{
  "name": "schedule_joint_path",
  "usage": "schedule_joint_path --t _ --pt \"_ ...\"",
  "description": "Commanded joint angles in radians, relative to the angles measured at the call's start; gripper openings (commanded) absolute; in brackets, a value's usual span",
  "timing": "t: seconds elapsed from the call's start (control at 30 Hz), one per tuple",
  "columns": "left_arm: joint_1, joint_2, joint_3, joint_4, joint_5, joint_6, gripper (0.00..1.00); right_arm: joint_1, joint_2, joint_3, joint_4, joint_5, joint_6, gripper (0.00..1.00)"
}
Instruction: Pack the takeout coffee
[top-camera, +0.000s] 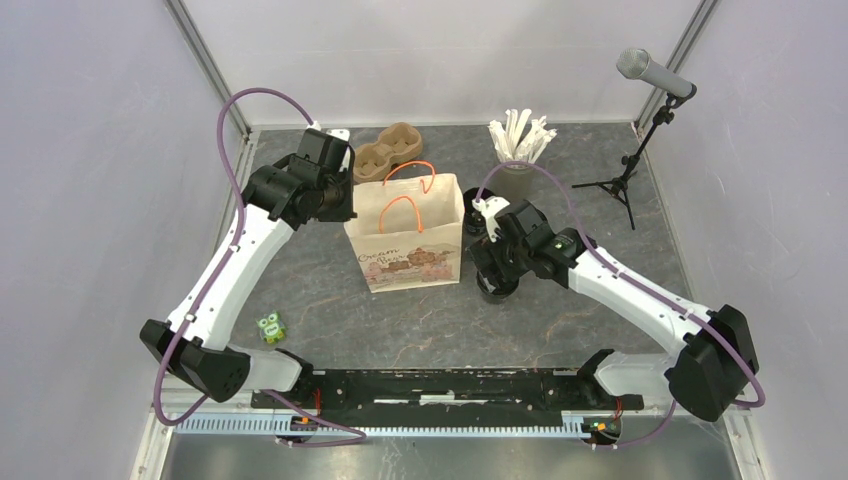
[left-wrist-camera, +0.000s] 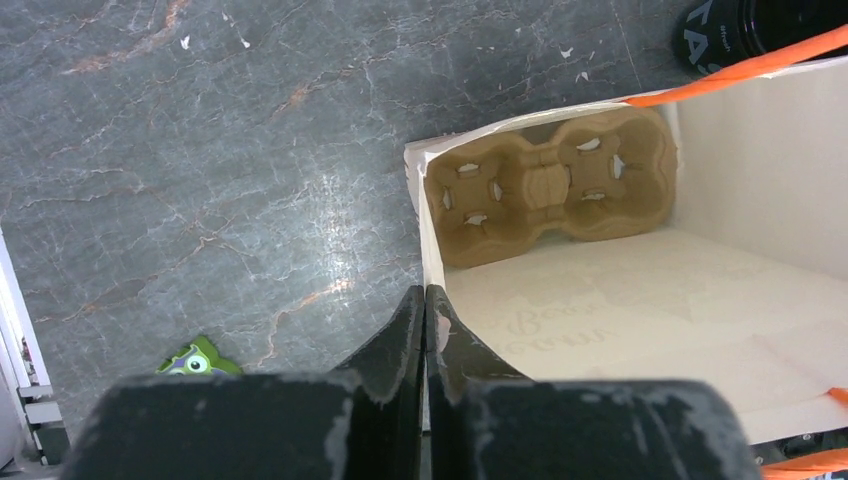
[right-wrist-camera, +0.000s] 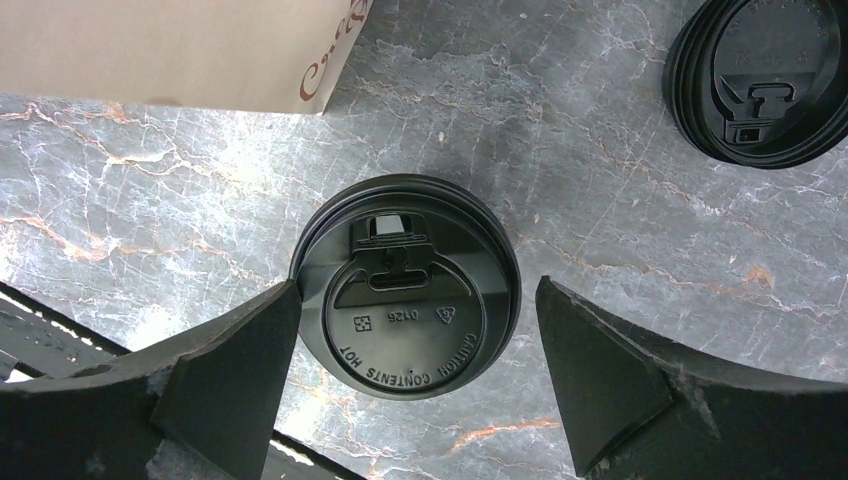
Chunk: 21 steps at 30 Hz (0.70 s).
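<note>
Right gripper (right-wrist-camera: 417, 295): spread wide, holding nothing; its jaws hang over the takeout coffee (right-wrist-camera: 405, 335), one on either side of the black lid, neither clearly touching it
Left gripper (left-wrist-camera: 426, 305): clenched; the side rim of the paper bag (left-wrist-camera: 560, 340) runs straight in between its fingertips, so it seems to pinch that rim and hold the mouth open
Coffee's place: upright on the stone table (right-wrist-camera: 600, 200), just beside the bag's wall and outside it
Step in hand: by my judgement the grasp of the cup, before any lift
How to do it well: centre first (the lid sits nearer one finger than the other); come down until the fingers are below the lid's flange, against the paper wall; close gently, since a paper cup crushes and a grip on the lid alone may pop it off; lift upright, clearing the rim and the orange handles (left-wrist-camera: 760, 60) before going over
Right wrist view only: the lid's sip hole and embossed lettering; the gap at each jaw; a second lidded cup (right-wrist-camera: 760, 75) well apart
Left wrist view only: the bag's pale inside; a brown pulp carrier (left-wrist-camera: 550, 185) framed at its far end
Top view only: both arms flanking the bag; there the carrier looks to lie behind the bag, so I cannot tell whether it is in or out
</note>
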Motion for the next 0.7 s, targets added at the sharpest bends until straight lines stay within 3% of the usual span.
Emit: schedule_joint_path --t 0.0,0.67 --pt "-0.003 -0.034 0.046 0.014 -0.010 0.011 0.07 0.014 0.007 0.001 0.036 0.021 0.014 0.94" --pt "-0.004 -0.017 0.053 0.021 0.008 0.009 0.18 0.034 -0.014 0.043 -0.015 0.046 0.055 0.96"
